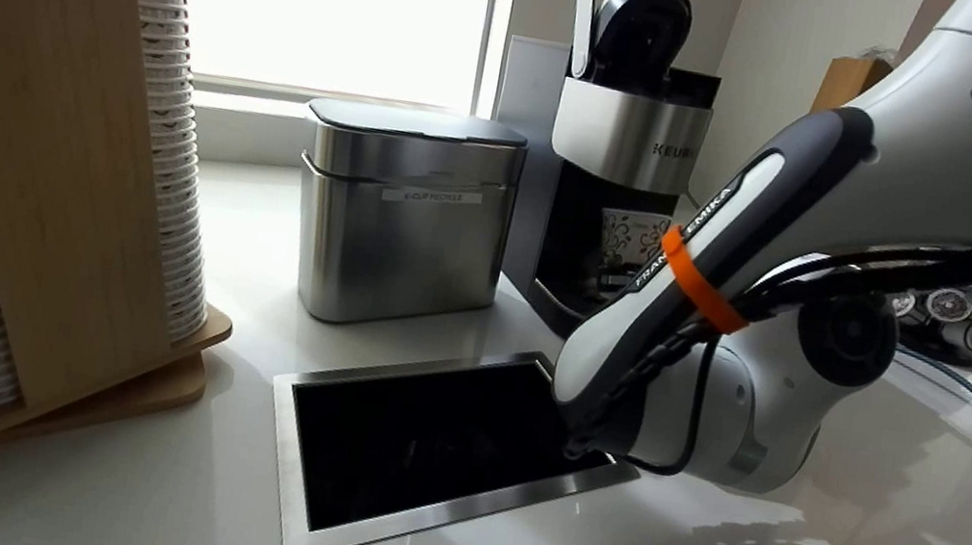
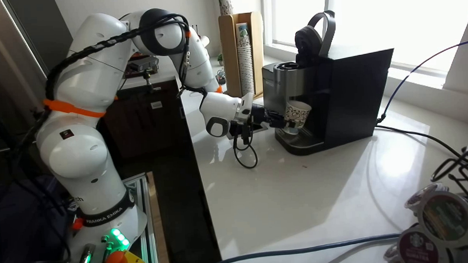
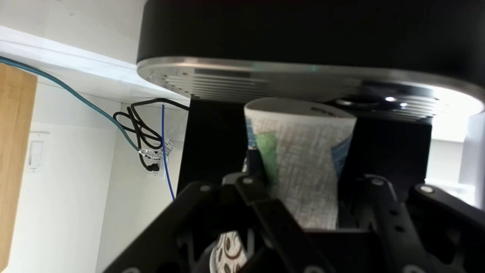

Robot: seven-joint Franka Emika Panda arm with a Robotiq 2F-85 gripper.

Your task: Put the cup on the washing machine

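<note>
The cup (image 2: pixel 298 112) is whitish paper with a brown swirl print and stands nearly upright in the opening of the coffee maker (image 2: pixel 353 96). My gripper (image 2: pixel 285 122) is shut around its sides. In the wrist view, which stands upside down, the cup (image 3: pixel 303 163) sits between the gripper's black fingers (image 3: pixel 297 182). Its bottom faces the grille of the black drip base (image 3: pixel 310 34); I cannot tell whether they touch. In an exterior view, the cup (image 1: pixel 633 237) shows inside the coffee maker (image 1: pixel 629 139), and the arm hides the gripper.
A brushed-steel lidded canister (image 1: pixel 405 230) stands beside the coffee maker. A steel-framed dark opening (image 1: pixel 418 457) is in the counter. A wooden holder (image 1: pixel 55 97) bears tall cup stacks. Capsules on a rack (image 2: pixel 427 218) and a cable (image 2: pixel 308 251) lie on the counter.
</note>
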